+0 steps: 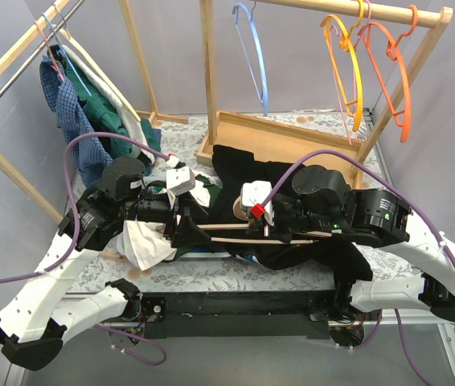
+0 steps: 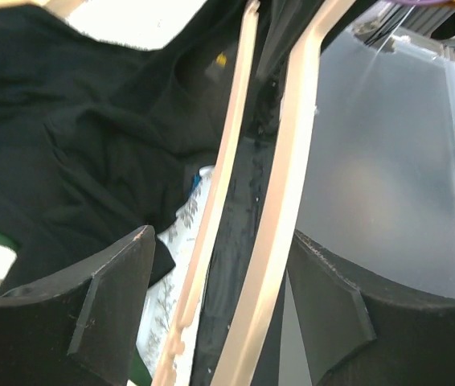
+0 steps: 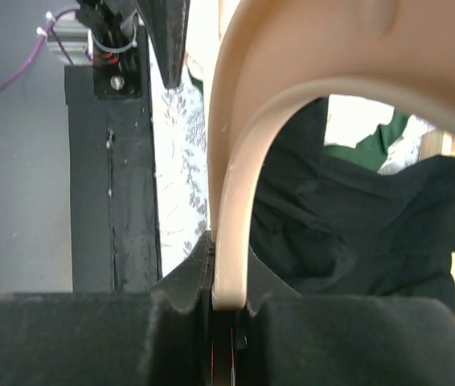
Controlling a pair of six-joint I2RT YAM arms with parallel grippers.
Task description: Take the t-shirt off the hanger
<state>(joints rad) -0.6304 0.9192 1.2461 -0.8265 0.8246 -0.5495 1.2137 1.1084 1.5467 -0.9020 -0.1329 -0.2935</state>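
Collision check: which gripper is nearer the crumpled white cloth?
Left. The left gripper sits beside the crumpled white cloth, jaws open around the cream plastic hanger; the right gripper clamps that hanger farther right.

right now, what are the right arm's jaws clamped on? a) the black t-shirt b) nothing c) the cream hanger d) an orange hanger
c, the right wrist view shows the right jaws shut on an edge of the cream hanger, with the black t-shirt lying beyond them.
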